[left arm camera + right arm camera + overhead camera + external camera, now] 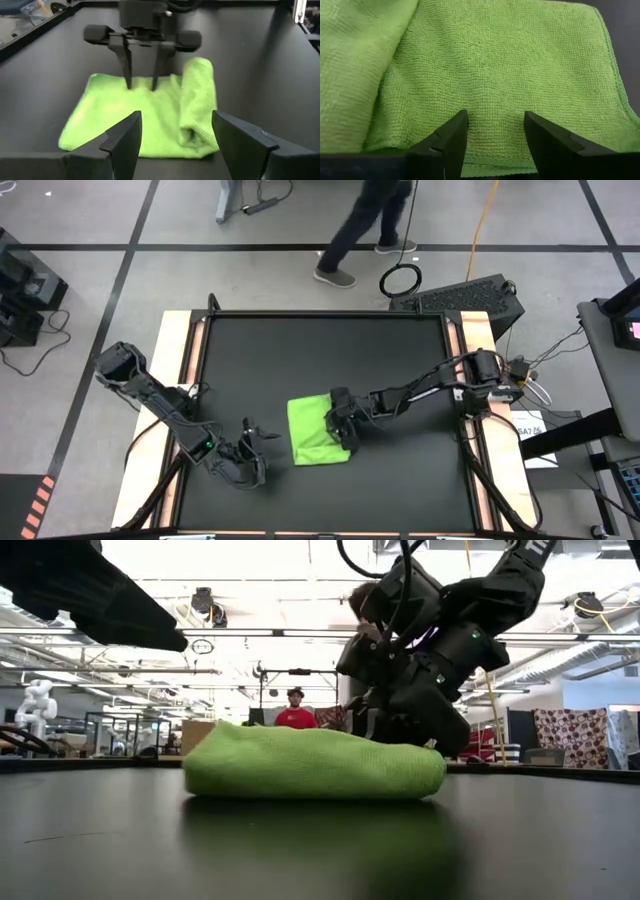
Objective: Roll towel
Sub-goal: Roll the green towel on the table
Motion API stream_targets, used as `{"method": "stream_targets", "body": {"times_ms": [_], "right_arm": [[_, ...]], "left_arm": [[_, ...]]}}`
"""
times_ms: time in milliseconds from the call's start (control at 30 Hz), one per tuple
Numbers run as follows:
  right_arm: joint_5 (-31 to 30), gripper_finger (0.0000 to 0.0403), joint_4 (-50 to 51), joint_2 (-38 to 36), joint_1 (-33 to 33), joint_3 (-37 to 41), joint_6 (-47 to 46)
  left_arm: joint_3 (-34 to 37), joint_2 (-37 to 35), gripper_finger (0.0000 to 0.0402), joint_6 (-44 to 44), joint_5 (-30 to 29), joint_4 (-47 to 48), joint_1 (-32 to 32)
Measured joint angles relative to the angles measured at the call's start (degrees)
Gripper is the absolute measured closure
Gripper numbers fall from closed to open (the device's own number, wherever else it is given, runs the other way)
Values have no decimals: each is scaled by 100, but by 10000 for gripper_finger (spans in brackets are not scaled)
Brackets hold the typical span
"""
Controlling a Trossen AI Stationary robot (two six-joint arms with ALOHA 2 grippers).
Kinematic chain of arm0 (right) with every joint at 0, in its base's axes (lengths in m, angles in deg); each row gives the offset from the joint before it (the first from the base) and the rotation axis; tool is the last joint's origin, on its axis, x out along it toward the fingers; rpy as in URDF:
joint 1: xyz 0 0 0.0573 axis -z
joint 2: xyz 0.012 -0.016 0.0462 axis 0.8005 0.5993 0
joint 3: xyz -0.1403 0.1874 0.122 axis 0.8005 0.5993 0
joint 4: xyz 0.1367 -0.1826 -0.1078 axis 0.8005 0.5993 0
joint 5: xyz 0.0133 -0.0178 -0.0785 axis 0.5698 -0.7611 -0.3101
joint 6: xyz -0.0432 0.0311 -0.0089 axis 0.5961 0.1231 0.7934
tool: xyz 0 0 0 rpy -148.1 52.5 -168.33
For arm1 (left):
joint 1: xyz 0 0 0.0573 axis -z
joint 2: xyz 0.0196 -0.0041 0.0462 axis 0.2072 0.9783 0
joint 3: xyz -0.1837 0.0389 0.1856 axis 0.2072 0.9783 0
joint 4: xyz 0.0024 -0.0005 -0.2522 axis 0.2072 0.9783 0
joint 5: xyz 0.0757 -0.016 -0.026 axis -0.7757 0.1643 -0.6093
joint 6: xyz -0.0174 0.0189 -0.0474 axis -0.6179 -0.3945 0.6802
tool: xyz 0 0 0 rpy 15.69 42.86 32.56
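The lime-green towel (318, 428) lies on the black table (400, 350), about at the middle. Its near part is rolled into a thick roll (197, 100); the rest lies flat (115, 115). My right gripper (141, 86) stands open over the flat part near the towel's right edge (495, 167), slanting down from the table's right. Left of the towel and short of it, my left gripper (262, 432) hovers open and points toward it. My right gripper has its two open fingertips (128, 85) down at the flat part of the towel (492, 90), close to its right edge and beside the roll. The fingers slant down from the table's right. Whether they touch the cloth, I cannot tell.
Wooden rails (185, 350) run along the table's left and right sides. A dark keyboard-like device (465, 295) sits past the far right corner. A person (365, 225) walks on the floor beyond the far edge. Bare table surface lies all round the towel.
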Motion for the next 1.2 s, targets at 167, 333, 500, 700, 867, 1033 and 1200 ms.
{"method": "stream_targets", "body": {"times_ms": [167, 333, 500, 700, 867, 1033, 1200], "right_arm": [[-38, 216, 270, -261, 124, 20, 28], [-60, 216, 407, -799, 121, 26, 39], [-41, 216, 735, -1179, -130, 22, 186], [-46, 216, 813, -1300, -723, 20, 385], [-530, 216, 938, -1302, -1329, 20, 296], [-1184, 216, 866, -1302, -1856, 20, 227], [-1941, 216, 913, -1278, -1921, 20, 254]], "left_arm": [[0, 0, 155, -278, 297, -4, -122], [0, 0, 155, -613, 633, -35, -336], [0, 0, 155, -885, 1276, -39, -631], [-13, 158, 155, -1753, 1831, -699, -1016], [-31, 713, 155, -2216, 2646, -1379, -1496], [-264, 1268, 155, -2188, 3112, -1393, -1948], [-485, 1545, 155, -1817, 4018, -1393, -2363]]}}
